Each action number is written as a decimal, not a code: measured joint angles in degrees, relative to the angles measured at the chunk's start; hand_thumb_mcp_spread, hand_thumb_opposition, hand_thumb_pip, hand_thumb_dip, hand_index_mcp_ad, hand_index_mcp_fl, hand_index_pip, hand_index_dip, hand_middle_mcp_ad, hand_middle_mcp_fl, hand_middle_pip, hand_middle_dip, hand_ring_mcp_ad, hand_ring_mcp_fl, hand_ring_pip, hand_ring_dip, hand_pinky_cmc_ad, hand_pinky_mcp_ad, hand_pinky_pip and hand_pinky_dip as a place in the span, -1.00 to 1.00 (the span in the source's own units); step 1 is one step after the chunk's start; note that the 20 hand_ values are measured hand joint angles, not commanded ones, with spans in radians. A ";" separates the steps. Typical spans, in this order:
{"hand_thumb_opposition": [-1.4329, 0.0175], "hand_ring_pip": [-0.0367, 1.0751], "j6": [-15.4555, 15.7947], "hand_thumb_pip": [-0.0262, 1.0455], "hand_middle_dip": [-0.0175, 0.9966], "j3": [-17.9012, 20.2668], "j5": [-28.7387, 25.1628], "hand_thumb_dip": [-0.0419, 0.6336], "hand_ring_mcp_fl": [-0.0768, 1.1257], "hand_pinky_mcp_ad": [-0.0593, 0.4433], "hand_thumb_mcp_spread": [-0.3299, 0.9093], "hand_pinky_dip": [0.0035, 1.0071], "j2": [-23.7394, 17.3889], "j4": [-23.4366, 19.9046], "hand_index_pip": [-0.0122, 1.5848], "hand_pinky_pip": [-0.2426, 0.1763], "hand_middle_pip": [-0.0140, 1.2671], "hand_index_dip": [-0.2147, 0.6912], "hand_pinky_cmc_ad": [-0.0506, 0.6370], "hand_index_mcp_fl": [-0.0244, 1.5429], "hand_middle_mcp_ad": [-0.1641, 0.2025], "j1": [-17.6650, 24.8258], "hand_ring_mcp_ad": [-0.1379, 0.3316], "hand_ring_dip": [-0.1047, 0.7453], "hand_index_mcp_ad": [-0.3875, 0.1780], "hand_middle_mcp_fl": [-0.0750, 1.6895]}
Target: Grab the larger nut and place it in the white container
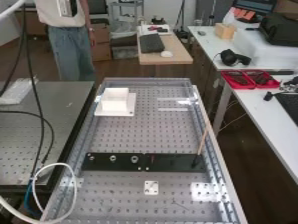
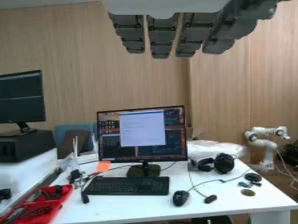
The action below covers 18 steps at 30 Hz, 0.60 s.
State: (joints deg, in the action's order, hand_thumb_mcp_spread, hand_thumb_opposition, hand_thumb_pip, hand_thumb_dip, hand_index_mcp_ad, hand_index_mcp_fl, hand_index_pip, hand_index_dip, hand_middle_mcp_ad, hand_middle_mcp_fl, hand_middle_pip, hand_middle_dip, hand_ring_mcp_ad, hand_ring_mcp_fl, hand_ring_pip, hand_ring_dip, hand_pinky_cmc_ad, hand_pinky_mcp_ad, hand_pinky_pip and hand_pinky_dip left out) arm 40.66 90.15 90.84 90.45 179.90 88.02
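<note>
Plainly, the larger nut [image 1: 113, 158] looks small, round and silvery grey.

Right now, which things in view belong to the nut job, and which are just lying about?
Part of the job:
- larger nut, on the black bar
- white container
- hand

Just lying about:
- smaller nut
- bearing
- thin stick
- headphones
- keyboard
- mouse

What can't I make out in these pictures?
- Larger nut, high view: any thread, too small.
- Smaller nut, high view: exact shape, too small.
- White container, high view: anything inside, too small to tell.
- Hand, wrist view: its base, cut off by the top edge.
</note>
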 joint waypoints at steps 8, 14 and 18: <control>0.55 -0.87 -0.09 -0.21 -0.80 -0.38 0.51 -0.76 -0.87 -0.36 -0.11 -0.45 0.43 0.32 -0.94 0.11 -0.86 -0.49 -0.56 -0.94 0.15 -0.29 -0.17 -0.61 0.41 -0.88; 0.16 -0.78 -0.07 -0.24 -0.61 -0.59 0.70 -0.77 -0.87 0.30 -0.09 0.16 0.57 0.43 -0.90 -0.04 -0.81 -0.49 -0.01 -0.92 0.15 -0.43 0.04 -0.42 0.35 -0.85; 0.05 -0.79 0.07 -0.21 -0.55 -0.37 0.50 -0.76 -0.85 0.53 -0.10 0.31 0.56 0.31 -0.88 -0.13 -0.79 -0.49 0.15 -0.91 0.17 -0.60 0.16 -0.37 0.34 -0.86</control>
State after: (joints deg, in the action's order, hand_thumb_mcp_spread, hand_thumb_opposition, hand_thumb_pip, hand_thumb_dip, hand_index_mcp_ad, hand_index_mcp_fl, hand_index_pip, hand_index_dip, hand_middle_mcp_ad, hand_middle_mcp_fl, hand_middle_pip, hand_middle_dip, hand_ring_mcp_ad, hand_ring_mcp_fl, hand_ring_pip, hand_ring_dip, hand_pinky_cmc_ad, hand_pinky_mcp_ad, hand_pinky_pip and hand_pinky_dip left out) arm 40.73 89.78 91.34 91.01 180.21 87.42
